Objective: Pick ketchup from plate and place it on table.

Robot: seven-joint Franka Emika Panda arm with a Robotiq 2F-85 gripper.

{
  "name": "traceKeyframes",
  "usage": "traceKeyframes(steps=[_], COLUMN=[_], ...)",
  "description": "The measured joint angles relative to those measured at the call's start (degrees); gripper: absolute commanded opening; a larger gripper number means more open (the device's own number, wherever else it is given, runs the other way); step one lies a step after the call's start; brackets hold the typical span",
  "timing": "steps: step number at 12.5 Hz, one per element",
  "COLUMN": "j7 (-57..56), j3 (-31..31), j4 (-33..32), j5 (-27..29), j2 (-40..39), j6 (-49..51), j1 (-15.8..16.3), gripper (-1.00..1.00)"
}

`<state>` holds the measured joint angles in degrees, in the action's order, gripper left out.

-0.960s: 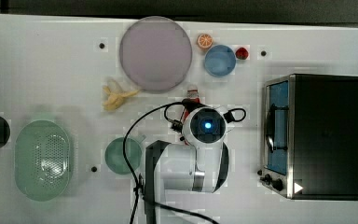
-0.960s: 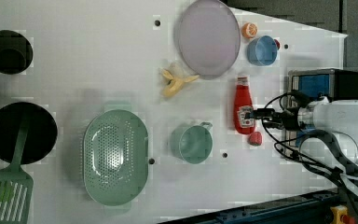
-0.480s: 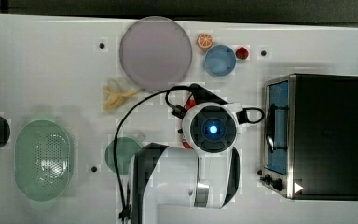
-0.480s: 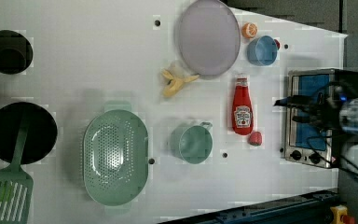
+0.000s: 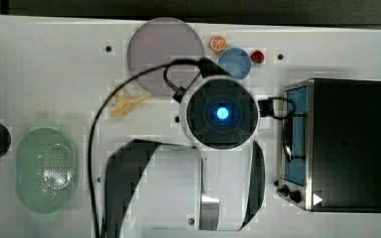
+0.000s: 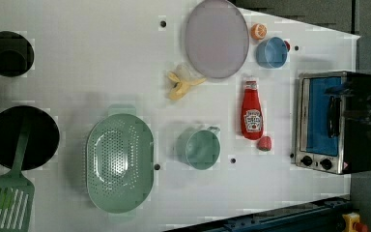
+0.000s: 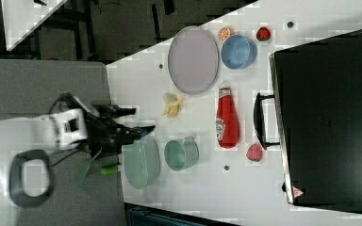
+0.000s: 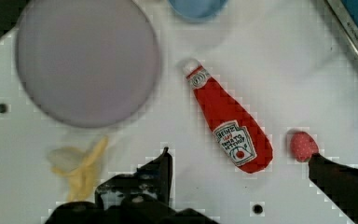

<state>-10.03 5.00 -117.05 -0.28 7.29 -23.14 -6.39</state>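
Observation:
The ketchup (image 6: pixel 251 110) is a slim red bottle with a whitish cap, lying flat on the white table (image 6: pixel 101 58) just off the rim of the grey-lilac plate (image 6: pixel 216 37). In the right view the ketchup (image 7: pixel 227 118) lies between the plate (image 7: pixel 193 59) and the oven. The wrist view looks down on the ketchup (image 8: pixel 226 126) and the plate (image 8: pixel 86 60) from well above. My gripper (image 8: pixel 240 157) is open, high over the bottle's base, with nothing between its fingers (image 8: pixel 164 164). In the top view my arm (image 5: pixel 222 113) hides the bottle.
A toaster oven (image 6: pixel 335 121) stands at the left view's right. A blue bowl (image 6: pixel 271 52), orange slice (image 6: pixel 258 31), strawberry (image 6: pixel 264 143), banana peel (image 6: pixel 182 84), green cup (image 6: pixel 200 147) and green basket (image 6: pixel 120 162) lie around. Black pans and a spatula (image 6: pixel 5 203) sit at the left view's left.
My arm has drawn up and away from the ketchup, looming larger in the top view and sliding off to the left view's right. The bottle stays lying on the table.

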Motion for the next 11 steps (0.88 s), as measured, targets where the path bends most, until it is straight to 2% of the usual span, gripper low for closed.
traceKeyframes(steps=[6, 8, 11], j7=[0.8, 1.0, 1.3], j3=[0.2, 0.4, -0.5], j4=[13.1, 14.4, 14.5], j5=[0.2, 0.4, 0.3], j2=[0.3, 0.3, 0.4], j6=[17.8, 21.6, 22.2], j1=[0.3, 0.1, 0.1], gripper=[1.00, 1.00, 1.00])
